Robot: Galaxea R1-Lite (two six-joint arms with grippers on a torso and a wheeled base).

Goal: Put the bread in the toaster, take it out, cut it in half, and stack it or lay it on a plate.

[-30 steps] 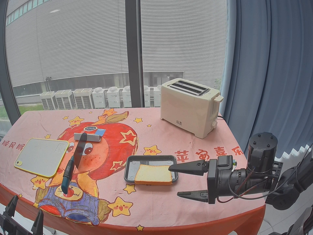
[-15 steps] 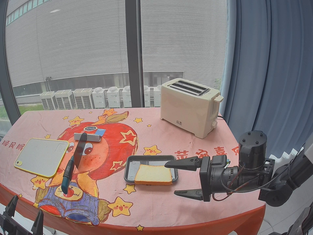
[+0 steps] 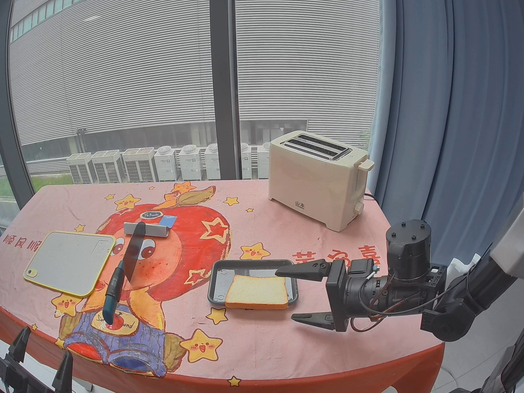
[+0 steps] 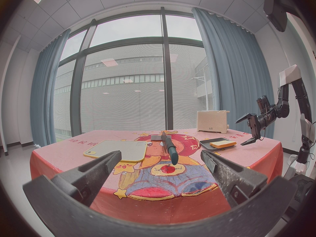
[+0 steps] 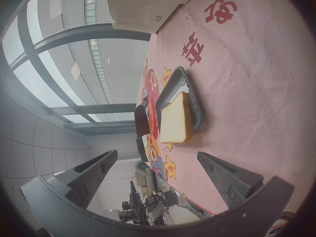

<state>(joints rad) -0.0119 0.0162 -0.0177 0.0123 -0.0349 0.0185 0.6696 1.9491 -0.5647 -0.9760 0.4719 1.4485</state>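
A slice of bread [image 3: 257, 292] [image 5: 175, 121] [image 4: 223, 144] lies on a small dark tray [image 3: 218, 282] [image 5: 194, 97] near the table's front middle. My right gripper [image 3: 299, 295] [image 5: 157, 163] is open, turned on its side, just right of the tray, with nothing between its fingers. The cream toaster [image 3: 316, 177] [image 5: 144, 4] [image 4: 212, 121] stands at the back right, slots empty. A knife [image 3: 124, 268] [image 4: 168, 145] with a blue handle lies left of centre. My left gripper [image 4: 161, 163] is open, held off the table's front left edge.
A pale cutting board [image 3: 70, 261] [image 4: 118, 149] with a yellow rim lies at the left. A small grey knife rest [image 3: 146, 228] sits behind the knife. Blue curtains [image 3: 453, 110] hang at the right, behind the toaster side.
My right gripper has moved left toward the tray, its fingertips now level with the tray's right end. The bread, knife and board have not moved.
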